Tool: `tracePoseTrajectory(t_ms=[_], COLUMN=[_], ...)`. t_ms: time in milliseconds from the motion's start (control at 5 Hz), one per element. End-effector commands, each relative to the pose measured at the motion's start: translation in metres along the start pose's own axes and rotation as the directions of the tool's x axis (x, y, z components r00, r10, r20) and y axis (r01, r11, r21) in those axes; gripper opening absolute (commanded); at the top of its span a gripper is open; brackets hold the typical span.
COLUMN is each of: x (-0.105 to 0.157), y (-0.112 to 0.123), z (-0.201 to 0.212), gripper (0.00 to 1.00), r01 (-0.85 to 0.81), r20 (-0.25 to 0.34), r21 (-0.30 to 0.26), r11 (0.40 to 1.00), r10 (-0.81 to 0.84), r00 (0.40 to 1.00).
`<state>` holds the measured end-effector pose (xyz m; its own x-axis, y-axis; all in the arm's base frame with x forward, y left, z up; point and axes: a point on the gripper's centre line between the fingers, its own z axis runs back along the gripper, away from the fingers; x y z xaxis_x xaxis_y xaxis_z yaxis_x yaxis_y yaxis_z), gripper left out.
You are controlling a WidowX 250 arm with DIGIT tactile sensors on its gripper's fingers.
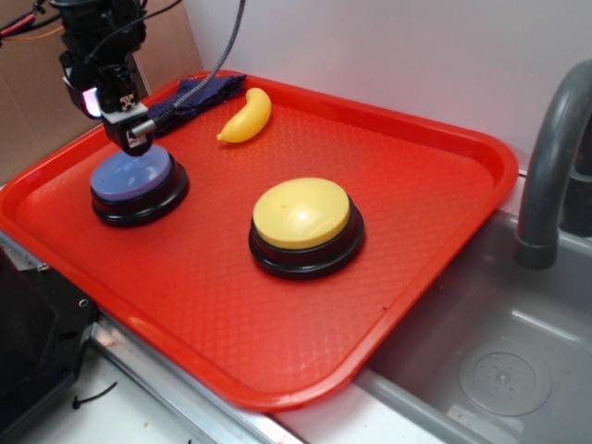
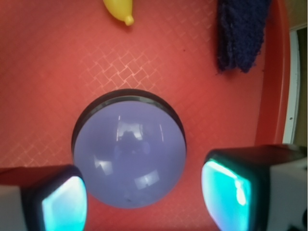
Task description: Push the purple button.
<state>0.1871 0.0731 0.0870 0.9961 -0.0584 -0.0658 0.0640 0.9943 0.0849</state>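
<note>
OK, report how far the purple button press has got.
Done: the hand is positioned over the purple button, its fingers apart on either side of the dome. In hand: the descent; actual contact is unclear. Left: pressing the dome down.

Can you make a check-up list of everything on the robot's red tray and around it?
Surface: red tray, textured, on a counter.
Job's things: purple button near the tray's left edge, right under the gripper.
Clutter: yellow button mid-tray; toy banana; dark cloth at the back edge.
Grippers: gripper open, fingers either side of the purple dome.
Cables: grey cable running up from the arm.
Surroundings: grey sink and faucet at right.
</note>
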Motion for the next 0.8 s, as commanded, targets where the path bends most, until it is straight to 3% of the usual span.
tracePoseTrajectory(t_ms=[0, 600], x=[0.008, -0.002], y=[0.005, 0.003], z=[0.030, 0.055], gripper=[1.00, 1.00], r01=[-0.015, -0.075], r20=[0.038, 0.064], r21=[0.052, 0.051], r11=[0.999, 0.996], r10=[0.013, 0.071], r00=[0.999, 0.995])
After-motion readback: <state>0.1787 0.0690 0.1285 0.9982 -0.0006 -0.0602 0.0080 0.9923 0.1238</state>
